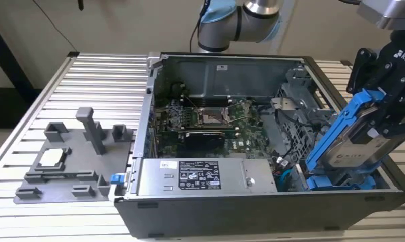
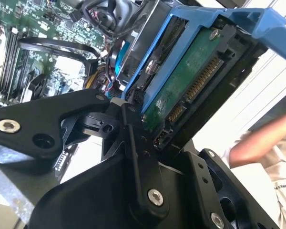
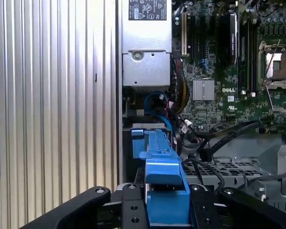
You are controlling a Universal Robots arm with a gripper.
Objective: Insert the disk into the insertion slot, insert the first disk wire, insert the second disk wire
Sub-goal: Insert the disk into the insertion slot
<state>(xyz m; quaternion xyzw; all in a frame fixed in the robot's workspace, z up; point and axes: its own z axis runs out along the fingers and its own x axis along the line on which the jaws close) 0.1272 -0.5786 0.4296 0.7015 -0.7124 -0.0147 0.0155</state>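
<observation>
A robot arm reaches over an open computer case on a slatted metal table, its black gripper closed narrowly on the disk, which it holds by the blue carrier at the exterior view's right. The disk stands steeply tilted, upper end leaning out past the case's wall and lower end down inside the case's near corner, just beside the silver power supply and close to other blue parts on the case floor; whether that end has reached the slot cannot be told. In the second wrist view the black fingers clamp the carrier from both sides, with the disk's green circuit board and its row of connector pins turned to the camera, and a person's hand shows blurred beyond the case. In the first wrist view the carrier's blue edge runs from the gripper towards the power supply, with a looped blue cable near its far end and a perforated grey cage alongside it. The green motherboard fills the middle of the case. A grey fixture sits on the table at the exterior view's left, well apart from the gripper.
</observation>
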